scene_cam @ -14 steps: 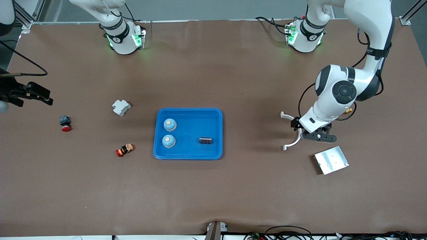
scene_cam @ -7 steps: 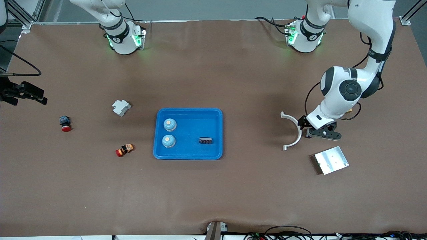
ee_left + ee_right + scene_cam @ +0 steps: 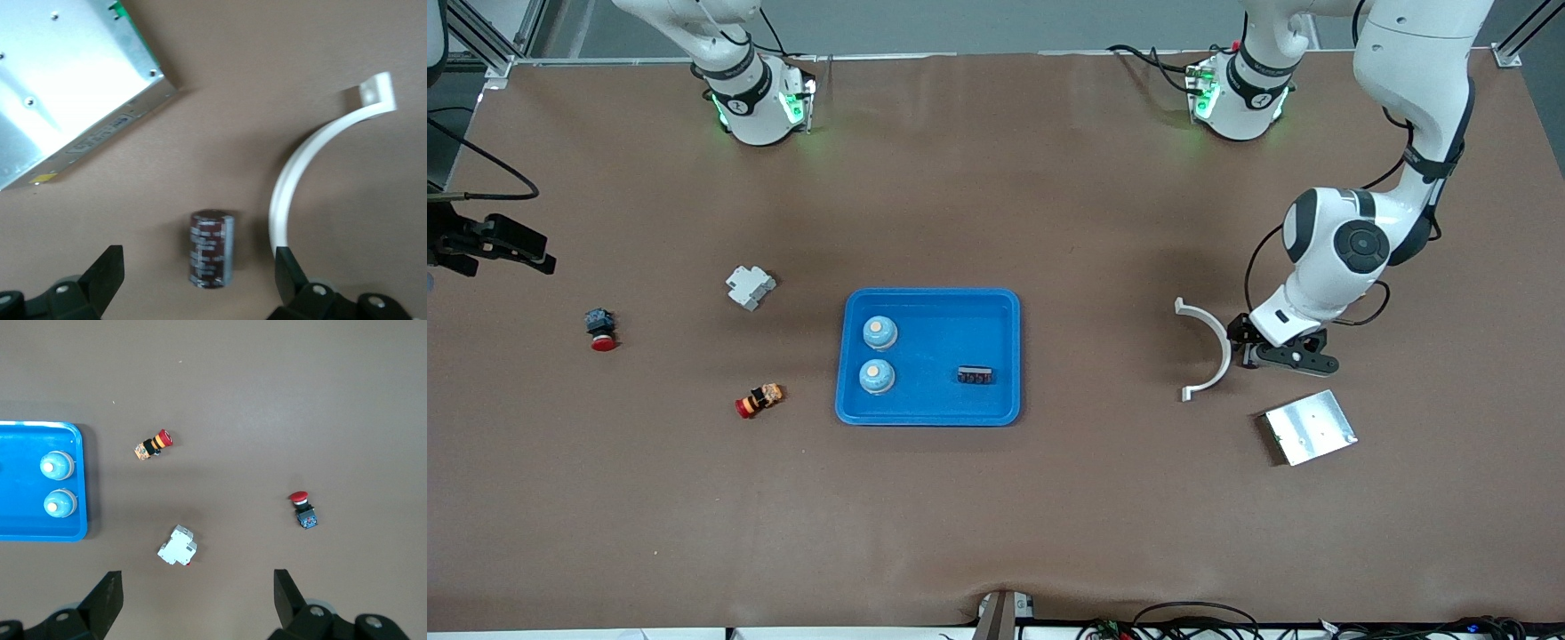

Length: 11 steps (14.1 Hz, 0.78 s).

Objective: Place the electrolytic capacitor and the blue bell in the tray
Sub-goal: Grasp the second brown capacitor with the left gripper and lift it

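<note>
One capacitor (image 3: 211, 248) lies between the left gripper (image 3: 200, 280)'s wide-open fingers — long axis along them; right gripper (image 3: 198, 600) waits, wide.

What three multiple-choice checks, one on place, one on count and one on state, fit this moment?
1. Where does the electrolytic capacitor lie?
A. in the tray
B. on the table between the left gripper's open fingers
C. on the silver metal plate

2. How many blue bells are in the tray?
A. none
B. one
C. two

3. How does the right gripper stand?
A. open, holding nothing
B. shut on the white breaker
C. shut on a red button

Key: 1 B, the left wrist view shows the capacitor on the brown table under the left gripper, between the silver metal plate and a white curved bracket. 2 C, two blue bells sit in the tray. 3 A, its fingers stand apart over bare table.
</note>
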Each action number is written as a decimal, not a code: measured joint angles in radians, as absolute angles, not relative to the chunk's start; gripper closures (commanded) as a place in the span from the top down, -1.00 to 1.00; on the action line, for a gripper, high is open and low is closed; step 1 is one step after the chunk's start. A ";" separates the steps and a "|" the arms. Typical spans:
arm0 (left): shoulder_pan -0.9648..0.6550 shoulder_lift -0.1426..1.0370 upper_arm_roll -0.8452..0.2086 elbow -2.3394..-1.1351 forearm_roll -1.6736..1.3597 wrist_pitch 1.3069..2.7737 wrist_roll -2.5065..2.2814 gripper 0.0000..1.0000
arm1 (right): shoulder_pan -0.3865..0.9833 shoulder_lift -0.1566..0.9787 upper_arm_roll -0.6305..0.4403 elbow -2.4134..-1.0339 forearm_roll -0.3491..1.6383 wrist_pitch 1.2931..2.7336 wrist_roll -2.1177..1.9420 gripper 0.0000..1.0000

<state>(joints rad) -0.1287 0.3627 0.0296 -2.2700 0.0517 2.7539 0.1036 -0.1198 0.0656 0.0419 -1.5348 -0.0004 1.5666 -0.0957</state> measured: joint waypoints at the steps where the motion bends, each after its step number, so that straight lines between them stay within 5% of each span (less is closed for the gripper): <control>1: -0.121 0.368 0.030 -2.271 0.052 2.762 0.114 1.00 | -0.119 0.066 0.040 -1.534 0.000 1.560 -0.096 1.00; 9: -0.103 0.429 0.029 -2.290 0.052 2.861 0.133 1.00 | -0.060 0.065 -0.069 -1.530 -0.001 1.557 -0.098 1.00; 11: -0.103 0.432 0.029 -2.290 0.052 2.865 0.133 0.51 | -0.057 0.065 -0.067 -1.530 0.000 1.557 -0.098 1.00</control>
<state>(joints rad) -0.1034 0.4323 0.0293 -2.2902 0.0517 2.8649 0.1327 -0.0571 0.0654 -0.0668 -1.5301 -0.0004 1.5569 -0.0980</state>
